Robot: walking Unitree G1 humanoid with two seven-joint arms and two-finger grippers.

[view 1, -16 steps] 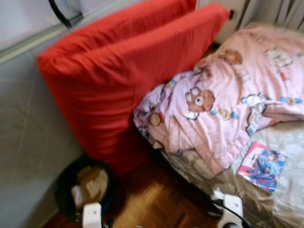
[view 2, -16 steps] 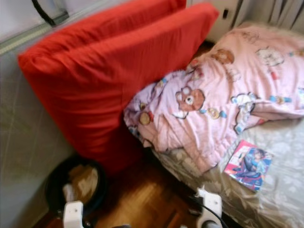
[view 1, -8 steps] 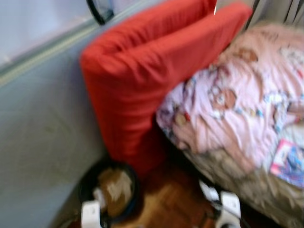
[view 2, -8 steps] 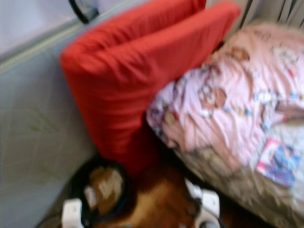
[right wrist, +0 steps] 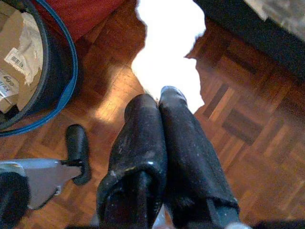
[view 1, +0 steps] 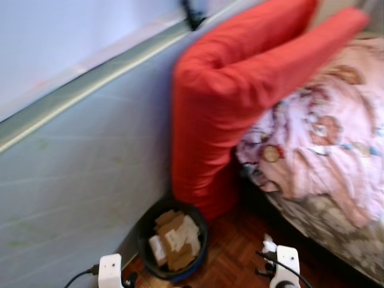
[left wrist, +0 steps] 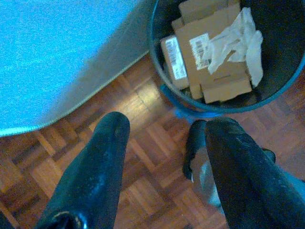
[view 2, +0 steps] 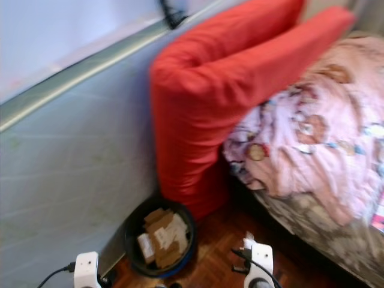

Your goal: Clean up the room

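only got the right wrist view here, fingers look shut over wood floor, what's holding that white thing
Observer: The right gripper is shut on a white scrap; nothing else holds it.
Operator: whats in the bin
Observer: The bin holds cardboard pieces and a crumpled white wrapper.
Operator: left gripper busy?
Observer: No, the left gripper is open, over the floor beside the bin.
Operator: whats behind the bin
Observer: A red cushion stands against the wall.
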